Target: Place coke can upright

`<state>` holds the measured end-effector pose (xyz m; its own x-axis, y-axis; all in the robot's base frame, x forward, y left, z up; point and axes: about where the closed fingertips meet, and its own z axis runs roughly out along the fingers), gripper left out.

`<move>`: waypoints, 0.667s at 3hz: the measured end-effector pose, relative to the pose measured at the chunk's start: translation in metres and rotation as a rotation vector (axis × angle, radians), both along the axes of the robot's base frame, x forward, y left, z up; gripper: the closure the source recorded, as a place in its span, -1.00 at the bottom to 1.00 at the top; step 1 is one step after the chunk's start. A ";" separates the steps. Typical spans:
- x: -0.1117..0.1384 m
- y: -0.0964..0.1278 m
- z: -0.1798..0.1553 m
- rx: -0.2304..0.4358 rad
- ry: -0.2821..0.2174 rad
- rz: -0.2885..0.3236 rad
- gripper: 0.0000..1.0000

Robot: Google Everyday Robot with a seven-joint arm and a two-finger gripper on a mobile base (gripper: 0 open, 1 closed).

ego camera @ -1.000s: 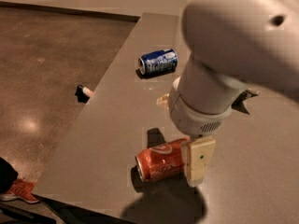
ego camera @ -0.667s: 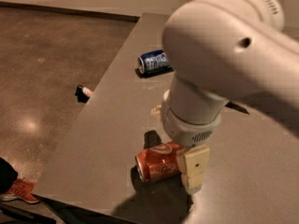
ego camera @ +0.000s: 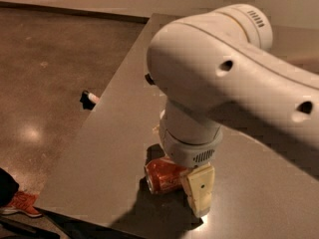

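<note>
Swung across and closer over the last second, the robot's white arm [ego camera: 224, 68] now fills most of the upper right of the camera view, while the coke can [ego camera: 164, 176] has stayed where it was. The can lies on its side on the grey table [ego camera: 114, 133], near the front edge, its silver end turned left. The gripper [ego camera: 195, 193] is down at table level, right against the can's right-hand end, its cream-coloured part reaching to the tabletop. It is not clamped on the can but merely beside it, still wide open and only just starting to close.

By the look of things the task is barely begun: the approach is made, but the can is not lifted, not turned and not yet standing. A sure grip, a tilt to vertical and a release on the table appear to be left.
</note>
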<state>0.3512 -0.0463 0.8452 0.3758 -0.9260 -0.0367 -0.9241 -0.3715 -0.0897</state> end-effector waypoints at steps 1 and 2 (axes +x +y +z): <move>-0.004 0.005 0.000 -0.012 0.017 0.005 -0.52; -0.004 0.007 0.003 -0.015 0.041 -0.014 0.11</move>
